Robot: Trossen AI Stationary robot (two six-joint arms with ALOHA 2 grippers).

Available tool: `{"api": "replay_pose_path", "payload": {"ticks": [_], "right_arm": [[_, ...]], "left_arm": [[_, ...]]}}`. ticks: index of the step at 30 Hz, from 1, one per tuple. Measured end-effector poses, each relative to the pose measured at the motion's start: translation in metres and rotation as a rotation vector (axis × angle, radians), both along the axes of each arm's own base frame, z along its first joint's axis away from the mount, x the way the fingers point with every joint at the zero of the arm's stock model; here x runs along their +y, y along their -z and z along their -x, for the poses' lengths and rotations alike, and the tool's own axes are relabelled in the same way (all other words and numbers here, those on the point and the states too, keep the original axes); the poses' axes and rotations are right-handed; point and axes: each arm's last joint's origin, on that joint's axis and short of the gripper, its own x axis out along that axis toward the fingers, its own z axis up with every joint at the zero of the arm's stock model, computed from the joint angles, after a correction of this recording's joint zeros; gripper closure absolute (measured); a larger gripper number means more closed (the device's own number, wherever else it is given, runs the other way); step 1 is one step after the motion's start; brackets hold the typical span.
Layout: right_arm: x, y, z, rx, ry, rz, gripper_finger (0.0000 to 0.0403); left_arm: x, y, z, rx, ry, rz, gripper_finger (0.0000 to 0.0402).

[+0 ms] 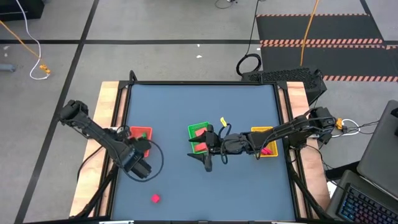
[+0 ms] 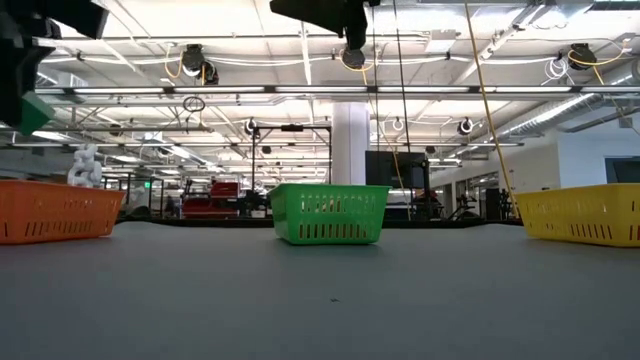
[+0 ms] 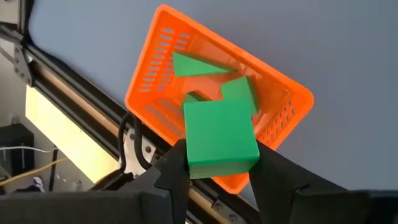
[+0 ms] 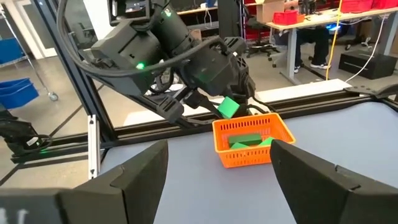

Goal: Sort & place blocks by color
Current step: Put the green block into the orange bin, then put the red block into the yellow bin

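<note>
My left gripper (image 3: pixel 217 171) is shut on a green cube (image 3: pixel 221 137), just above an orange tray (image 3: pixel 161 43) that holds several green blocks (image 3: pixel 193 65). In the right wrist view the cube (image 4: pixel 229 107) hangs over that tray (image 4: pixel 245 144). My right gripper (image 1: pixel 203 149) stands open and level over the green tray (image 1: pixel 199 127), which holds red blocks (image 1: pixel 200 147). A yellow tray (image 1: pixel 263 132) holds a pink block (image 1: pixel 266 150). One red block (image 1: pixel 155 198) lies on the table near the front edge. My left gripper pinches the green cube by two opposite sides (image 3: pixel 190 149) between its two fingers (image 3: pixel 171 174). The fingers slant steeply down from the table's near left. The cube is lifted clear and hangs above the orange tray's rim.
The low view shows the orange tray (image 2: pixel 50 210), green tray (image 2: pixel 330 212) and yellow tray (image 2: pixel 585 212) in a row across the blue table top (image 1: pixel 249 193). Wooden rails (image 1: pixel 109 106) run along both sides. A laptop (image 1: pixel 367 199) sits off the right edge.
</note>
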Motion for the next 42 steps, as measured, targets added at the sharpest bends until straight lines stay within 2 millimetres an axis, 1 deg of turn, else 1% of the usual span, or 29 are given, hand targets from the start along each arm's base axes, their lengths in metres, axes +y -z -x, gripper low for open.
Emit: {"api": "replay_pose_path", "payload": {"ticks": [7, 8, 9, 13, 15, 17, 18, 20, 23, 25, 27, 32, 34, 38, 42], "right_arm": [[0.0, 0.0, 0.0, 0.001, 0.0, 0.001, 0.0128], [0.0, 0.0, 0.0, 0.001, 0.0, 0.001, 0.0128], [0.0, 0.0, 0.0, 0.001, 0.0, 0.001, 0.0128], [0.0, 0.0, 0.0, 0.002, 0.0, 0.001, 0.0128], [0.0, 0.0, 0.0, 0.003, 0.0, 0.001, 0.0128], [0.0, 0.0, 0.0, 0.004, 0.0, 0.001, 0.0128], [0.0, 0.0, 0.0, 0.004, 0.0, 0.002, 0.0128], [0.0, 0.0, 0.0, 0.004, 0.0, 0.002, 0.0128], [0.0, 0.001, 0.0, 0.005, 0.0, 0.002, 0.0128], [0.0, 0.001, 0.0, 0.009, 0.0, 0.003, 0.0128], [0.0, 0.002, 0.0, 0.018, -0.001, 0.009, 0.0128], [-0.001, 0.001, 0.001, 0.025, -0.004, 0.034, 0.0128], [-0.001, -0.003, 0.003, 0.015, -0.005, 0.05, 0.0128], [-0.004, -0.02, 0.013, -0.015, -0.009, 0.099, 0.0128], [-0.007, -0.035, 0.025, -0.016, -0.014, 0.142, 0.0128]], "left_arm": [[0.004, 0.0, -0.003, 0.009, 0.034, -0.007, 0.027], [0.005, 0.0, -0.003, 0.003, 0.023, -0.011, 0.0262], [0.005, 0.0, -0.004, -0.002, 0.014, -0.014, 0.024], [0.005, 0.0, -0.004, -0.011, -0.005, -0.017, 0.011], [0.005, 0.0, -0.004, -0.011, -0.005, -0.017, 0.0057], [0.005, 0.0, -0.004, -0.015, -0.013, -0.018, 0.0022], [0.005, 0.0, -0.004, -0.017, -0.015, -0.018, 0.0014], [0.004, 0.0, -0.004, -0.025, -0.014, -0.012, 0.0015], [0.001, 0.002, -0.008, -0.049, 0.006, 0.024, 0.0038], [-0.002, 0.004, -0.011, -0.05, 0.044, 0.092, 0.0057], [-0.009, 0.006, -0.017, -0.067, 0.106, 0.197, 0.0077], [-0.035, 0.006, -0.034, -0.192, 0.253, 0.528, 0.0113], [-0.046, 0.004, -0.039, -0.264, 0.294, 0.62, 0.0121], [-0.069, 0.0, -0.044, -0.407, 0.39, 0.704, 0.0134], [-0.094, 0.007, -0.041, -0.468, 0.534, 0.684, 0.0147]]}}
